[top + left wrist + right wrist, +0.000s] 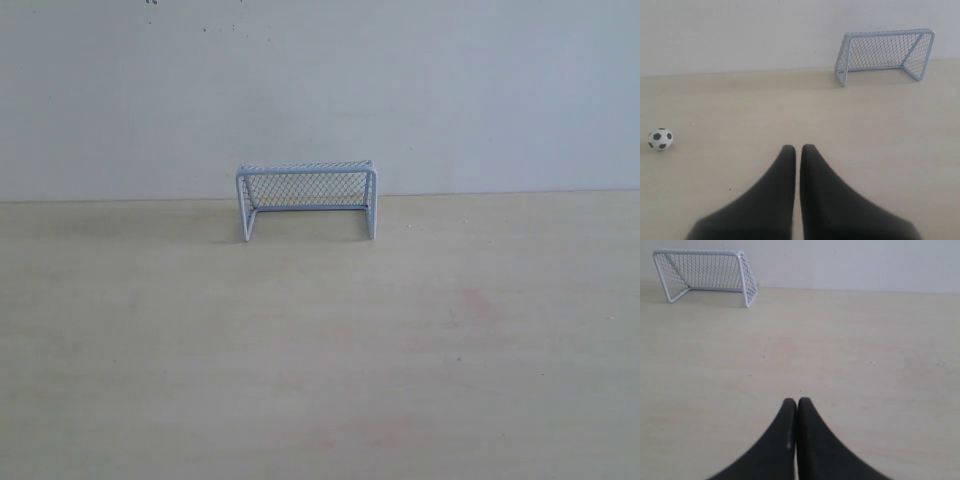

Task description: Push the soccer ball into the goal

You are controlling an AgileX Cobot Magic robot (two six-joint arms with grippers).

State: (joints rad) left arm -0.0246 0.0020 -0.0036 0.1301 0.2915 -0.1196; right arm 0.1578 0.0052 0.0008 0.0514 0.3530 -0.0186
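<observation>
One camera only (left wrist) shows the soccer ball [660,139]: well off to one side of your left gripper [797,148], with the goal [885,55] off the other side and open table [740,110] between. So left's nearer, I'd say. It and the right gripper [797,401] are both pressed together, empty.

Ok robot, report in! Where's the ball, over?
Left tool shut, empty. Right tool shut, empty. Ball on table, outside goal, untouched. Nothing seen between them.
</observation>
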